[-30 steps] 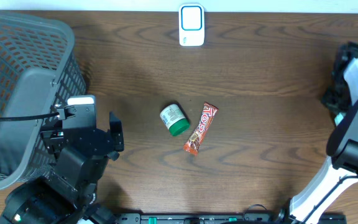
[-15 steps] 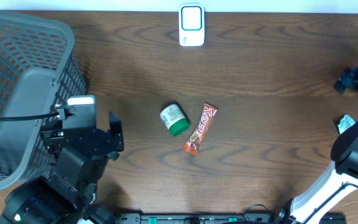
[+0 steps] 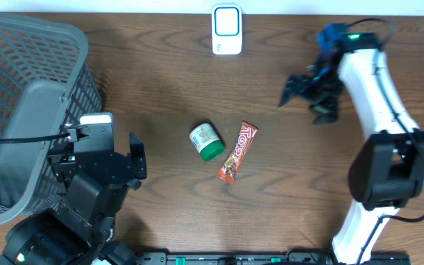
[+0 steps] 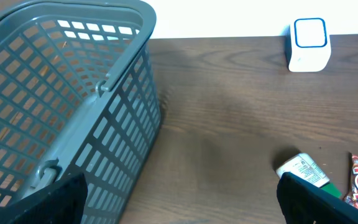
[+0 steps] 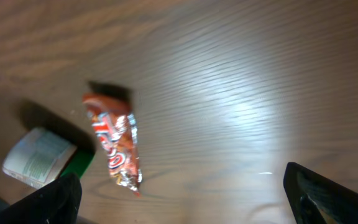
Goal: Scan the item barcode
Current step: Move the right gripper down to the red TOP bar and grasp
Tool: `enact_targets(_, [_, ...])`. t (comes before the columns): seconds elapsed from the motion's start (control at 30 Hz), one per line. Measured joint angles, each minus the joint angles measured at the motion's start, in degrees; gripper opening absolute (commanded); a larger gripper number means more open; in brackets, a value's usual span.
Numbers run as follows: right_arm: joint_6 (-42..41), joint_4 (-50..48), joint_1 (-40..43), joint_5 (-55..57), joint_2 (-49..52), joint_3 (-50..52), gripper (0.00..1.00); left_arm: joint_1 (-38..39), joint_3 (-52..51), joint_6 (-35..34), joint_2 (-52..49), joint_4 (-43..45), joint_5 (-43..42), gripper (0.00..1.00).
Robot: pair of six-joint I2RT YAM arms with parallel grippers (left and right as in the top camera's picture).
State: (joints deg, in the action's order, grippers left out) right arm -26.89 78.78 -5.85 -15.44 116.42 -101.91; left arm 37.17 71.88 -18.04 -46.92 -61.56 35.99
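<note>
a: anything scanned?
b: judged not. nothing is held; candy bar (image 3: 238,152) and bottle (image 3: 207,141) are left lying mid-table, well apart from the scanner (image 3: 227,29).
a: jaws?
b: left gripper (image 3: 137,157) and right gripper (image 3: 304,101) are spread apart, empty. pickup and scanning remain.

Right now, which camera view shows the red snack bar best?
The overhead view: the red snack bar lies whole and sharp there, beside the green-capped bottle. The right wrist view shows it whole and larger, but blurred. The left wrist view catches only one end at its right edge.
</note>
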Motion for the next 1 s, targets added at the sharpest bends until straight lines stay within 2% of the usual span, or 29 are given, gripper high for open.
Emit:
enact_targets(0.2, [-1.33,-9.40,-9.84,-0.35,0.00,3.45,0.99,0.00,0.00,0.00,0.00,0.00,-0.02,0.98])
enact_targets(0.37, [4.57,-17.38,-13.79,-3.02,0.00,9.31,0.99,0.00,-0.02,0.02,0.00,0.00,-0.02,0.98])
enact_targets(0.53, [16.31,-19.82,-13.62,-8.41,0.00,14.43,0.99,0.00,-0.02,0.00,0.00,0.00,0.00,0.98])
enact_targets(1.0, [36.96,-24.63,-9.92,-14.23,0.00,20.55,0.99,0.00,-0.02,0.00,0.00,0.02,-0.02,0.98])
